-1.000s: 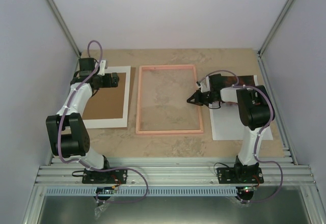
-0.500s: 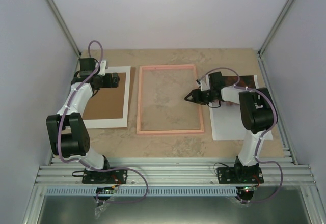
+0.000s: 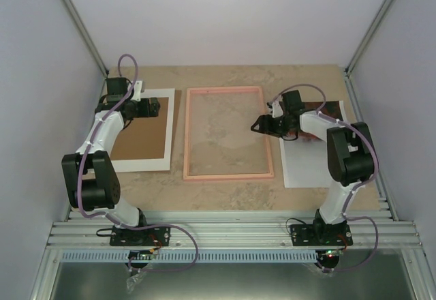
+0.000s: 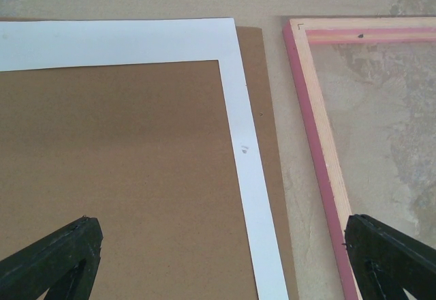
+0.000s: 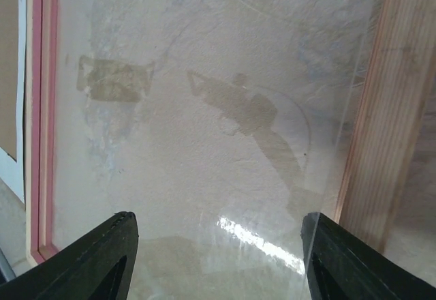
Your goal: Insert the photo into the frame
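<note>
The pink frame point(image 3: 228, 175) lies flat in the middle of the table, and the tabletop shows through its clear pane point(image 5: 204, 109). The photo point(image 3: 310, 163) lies to its right, mostly pale with a dark far end, partly under my right arm. My right gripper point(image 3: 262, 124) hovers open just above the pane, next to the frame's right rail point(image 5: 388, 109), holding nothing. My left gripper point(image 3: 153, 107) stands wide open over the white-bordered sheet point(image 4: 245, 150), with the frame's left rail point(image 4: 320, 143) beside its right finger point(image 4: 388, 259).
The white-bordered sheet with a brown centre point(image 3: 139, 136) lies left of the frame, on a brown board point(image 4: 262, 95) whose edge shows past the border. Grey walls enclose the table on three sides. A metal rail runs along the near edge.
My right gripper has gone from shut to open and has moved slightly toward the far side along the frame's right rail. The left arm has stayed still.
</note>
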